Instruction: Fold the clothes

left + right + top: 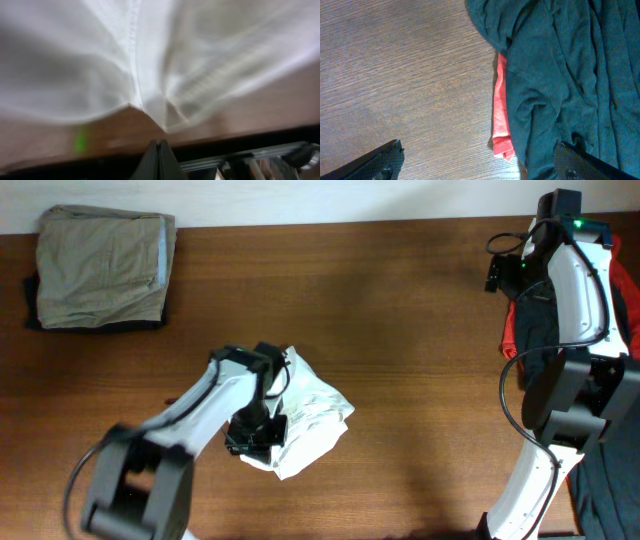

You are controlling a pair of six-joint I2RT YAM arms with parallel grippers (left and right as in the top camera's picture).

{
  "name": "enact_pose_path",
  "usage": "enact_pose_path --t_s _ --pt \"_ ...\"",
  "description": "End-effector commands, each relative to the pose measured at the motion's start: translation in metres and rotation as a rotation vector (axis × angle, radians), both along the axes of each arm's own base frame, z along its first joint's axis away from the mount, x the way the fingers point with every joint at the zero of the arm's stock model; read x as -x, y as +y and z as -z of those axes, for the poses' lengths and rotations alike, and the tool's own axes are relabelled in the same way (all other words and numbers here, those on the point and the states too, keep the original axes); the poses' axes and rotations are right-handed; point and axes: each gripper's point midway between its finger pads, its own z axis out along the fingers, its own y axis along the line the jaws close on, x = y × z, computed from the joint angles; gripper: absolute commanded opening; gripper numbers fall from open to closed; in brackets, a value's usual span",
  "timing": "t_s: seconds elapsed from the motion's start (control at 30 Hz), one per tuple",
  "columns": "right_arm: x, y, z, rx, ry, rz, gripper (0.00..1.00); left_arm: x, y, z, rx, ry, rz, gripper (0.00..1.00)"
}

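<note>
A crumpled white garment (pixel 312 420) lies on the wooden table left of centre. My left gripper (pixel 255 438) sits at its left edge. In the left wrist view the fingers (pixel 159 149) are pressed together with nothing seen between them, and the blurred white cloth (pixel 150 60) lies just ahead of the tips. My right gripper (pixel 503 275) is at the far right. In the right wrist view it (pixel 485 165) is open and empty above the table, beside a dark teal garment (pixel 560 75) and a red one (pixel 501 115).
A folded khaki garment (pixel 100 265) rests on a dark piece at the back left corner. The pile of dark and red clothes (pixel 530 330) lies at the right edge, under the right arm. Bare wood (pixel 420 330) spans the middle.
</note>
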Motion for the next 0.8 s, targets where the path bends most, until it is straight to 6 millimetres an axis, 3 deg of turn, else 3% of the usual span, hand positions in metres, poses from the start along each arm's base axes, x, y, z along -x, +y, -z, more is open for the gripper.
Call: enact_pose_path --t_s 0.0,0.07,0.1,0.17,0.2,0.33,0.5,0.57,0.63,0.7,0.77 --pt "-0.003 -0.002 -0.009 0.022 -0.019 0.005 0.99 -0.039 -0.02 -0.07 0.155 -0.317 -0.016 0.0" --pt "-0.003 -0.002 -0.009 0.022 -0.019 0.004 0.99 -0.059 -0.029 -0.082 0.202 -0.429 -0.04 0.01" --pt "-0.003 -0.002 -0.009 0.023 -0.018 0.005 0.99 -0.071 -0.032 -0.075 0.205 -0.457 -0.04 0.01" --pt "-0.003 -0.002 -0.009 0.022 -0.019 0.005 0.99 -0.091 -0.039 -0.05 0.194 -0.457 -0.039 0.0" --pt "-0.003 -0.002 -0.009 0.022 -0.019 0.005 0.99 -0.096 -0.042 -0.023 0.175 -0.402 -0.039 0.0" --pt "-0.003 -0.002 -0.009 0.022 -0.019 0.005 0.99 -0.064 -0.064 0.031 0.241 -0.112 -0.066 0.0" --pt "-0.003 -0.002 -0.009 0.023 -0.018 0.004 0.99 -0.004 -0.069 0.015 0.233 0.13 -0.032 0.0" --pt "-0.003 -0.002 -0.009 0.023 -0.018 0.005 0.99 -0.002 -0.078 0.006 0.248 0.104 0.012 0.0" --pt "-0.003 -0.002 -0.009 0.023 -0.018 0.005 0.99 -0.043 -0.091 -0.03 0.292 -0.102 0.065 0.0" --pt "-0.003 -0.002 -0.009 0.022 -0.019 0.005 0.99 -0.112 -0.082 -0.06 0.16 -0.421 0.059 0.0" --pt "-0.003 -0.002 -0.009 0.023 -0.018 0.004 0.99 -0.156 -0.095 -0.069 0.189 -0.596 0.035 0.01"
